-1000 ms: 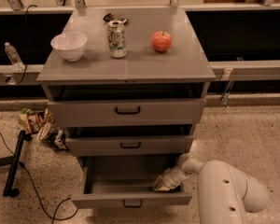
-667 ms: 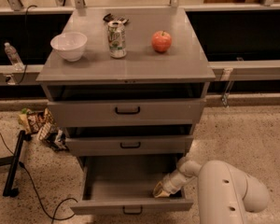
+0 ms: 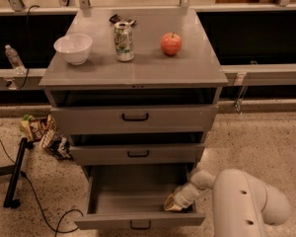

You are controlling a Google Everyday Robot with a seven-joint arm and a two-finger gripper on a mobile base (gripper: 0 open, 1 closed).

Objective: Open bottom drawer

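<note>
Bottom drawer (image 3: 108, 221): lower centre of the frame, lowest of three in a grey metal cabinet. It stands well out from the cabinet body, plain grey inside showing, with its narrow front panel and small black bar handle (image 3: 140, 225) close to the bottom edge of the frame

Gripper (image 3: 173, 204): inside the bottom drawer at its right end, just behind the front panel, low against the drawer floor. Pale, tan-tipped. Shut; cannot tell whether it is holding anything. No visible contact with the handle

Arm (image 3: 246, 206): thick white housing in the lower right of the frame, reaching left and down over the drawer's right side wall

Middle drawer (image 3: 98, 153): directly above, slightly forward of the cabinet body, a dark gap over its front. Top drawer (image 3: 89, 118): taller front, larger black handle, likewise a dark gap above it

Surface (image 3: 138, 70): grey cabinet top. White bowl (image 3: 73, 48) at left, drink can (image 3: 123, 41) upright in the middle, red apple (image 3: 171, 43) to the right, all apart from one another. Small dark item (image 3: 122, 19) behind the can, too unclear to name

Floor, left of the frame: crumpled snack bags (image 3: 39, 130) near the cabinet's foot, a black stand leg (image 3: 15, 174), a thin black cable (image 3: 44, 206). Clear water bottle (image 3: 13, 59) on the ledge at far left
</note>
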